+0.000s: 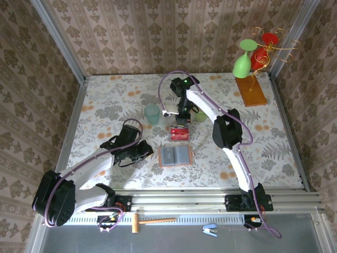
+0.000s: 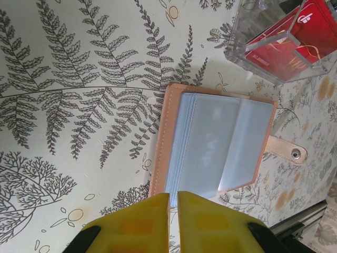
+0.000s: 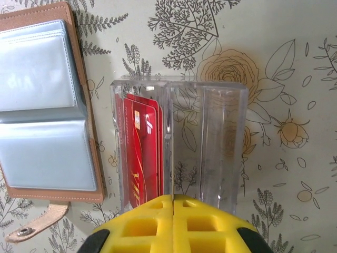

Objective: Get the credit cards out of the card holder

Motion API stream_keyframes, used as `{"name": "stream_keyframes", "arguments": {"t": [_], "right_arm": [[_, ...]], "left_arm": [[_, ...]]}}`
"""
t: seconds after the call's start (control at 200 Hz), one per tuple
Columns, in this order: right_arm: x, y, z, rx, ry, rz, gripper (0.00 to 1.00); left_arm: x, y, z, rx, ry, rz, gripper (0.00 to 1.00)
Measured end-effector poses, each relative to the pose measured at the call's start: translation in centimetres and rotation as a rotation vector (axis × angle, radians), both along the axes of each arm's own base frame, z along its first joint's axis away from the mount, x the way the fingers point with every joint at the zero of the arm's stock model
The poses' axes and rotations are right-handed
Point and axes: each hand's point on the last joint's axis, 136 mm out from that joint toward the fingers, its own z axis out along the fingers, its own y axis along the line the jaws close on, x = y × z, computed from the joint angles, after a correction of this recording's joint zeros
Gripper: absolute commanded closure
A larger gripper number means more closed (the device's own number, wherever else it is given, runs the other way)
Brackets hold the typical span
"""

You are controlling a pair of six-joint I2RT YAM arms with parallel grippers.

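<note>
One wallet [image 1: 175,156] lies open flat on the flowered table [image 1: 105,105], its grey-blue sleeves facing up and its snap strap sticking out to one side. Just beyond it stands one clear box [image 3: 210,137] with two compartments. The red cards [image 3: 143,153] stand on edge in the compartment nearer the wallet: at least two, packed too tightly for me to count more.

The left gripper [image 2: 173,211] sits at the wallet's left edge with its jaws all but closed, only a thin slit between them, and nothing held. The right gripper [image 3: 173,208] hangs over the clear box with its jaws pressed together, also holding nothing.

Two cups [image 1: 152,114] stand behind the box, one on each side of the right arm. One small hammer [image 1: 150,221] lies in front of the arm bases.
</note>
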Motion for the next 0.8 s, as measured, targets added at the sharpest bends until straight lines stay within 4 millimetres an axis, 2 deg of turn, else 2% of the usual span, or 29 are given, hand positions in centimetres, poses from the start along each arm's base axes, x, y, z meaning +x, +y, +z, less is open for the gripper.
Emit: {"name": "stream_keyframes", "arguments": {"t": [0.085,0.21,0.51,0.625,0.8], "right_arm": [[0.0,0.0,-0.2,0.0,0.006,-0.002,0.83],[0.0,0.1,-0.7,-0.001,0.015,-0.004,0.81],[0.6,0.3,-0.4,-0.001,-0.009,-0.047,0.71],[1.3,0.2,0.9,0.002,-0.058,-0.082,0.69],[1.4,-0.2,4.1,0.038,-0.154,-0.149,0.67]], "left_arm": [[-0.1,0.0,-0.1,0.002,0.003,0.0,0.87],[-0.1,0.1,-0.2,0.003,0.005,0.001,0.87],[-0.1,0.1,-0.2,0.003,0.005,0.001,0.87],[0.0,0.0,-0.1,-0.001,-0.001,0.0,0.87],[0.3,-0.1,-0.2,-0.009,-0.004,0.001,0.87]]}}
